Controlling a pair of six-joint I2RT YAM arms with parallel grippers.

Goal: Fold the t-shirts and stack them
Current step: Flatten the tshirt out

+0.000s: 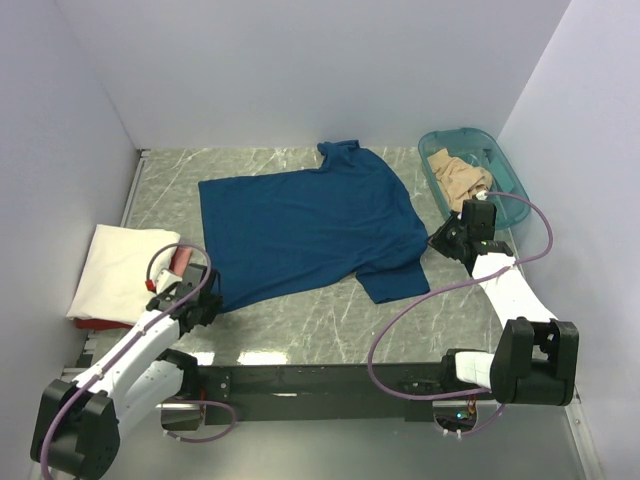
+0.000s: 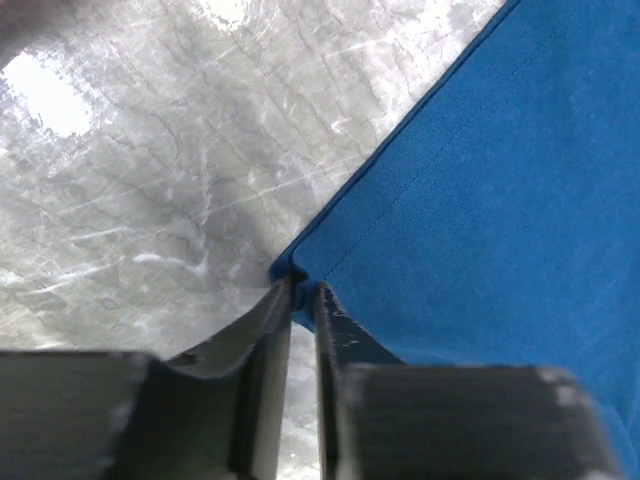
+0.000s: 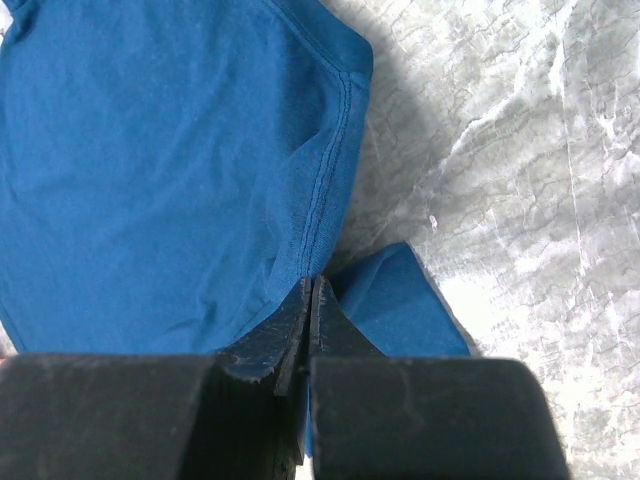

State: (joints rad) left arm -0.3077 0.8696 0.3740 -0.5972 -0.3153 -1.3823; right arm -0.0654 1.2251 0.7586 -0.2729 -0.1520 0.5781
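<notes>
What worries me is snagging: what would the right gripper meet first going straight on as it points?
The blue t-shirt: the right gripper is shut on its cloth by the sleeve seam, and its body seems to lie straight ahead.

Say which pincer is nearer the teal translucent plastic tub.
Right. The right pincer grips the blue cloth t-shirt beside the teal plastic tub; the left pincer holds its far hem.

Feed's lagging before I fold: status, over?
Left gripper shut on blue t-shirt hem corner. Right gripper shut at its sleeve seam. Shirt spread flat. Folded cream t-shirt left, teal tub right; neither on it.
</notes>
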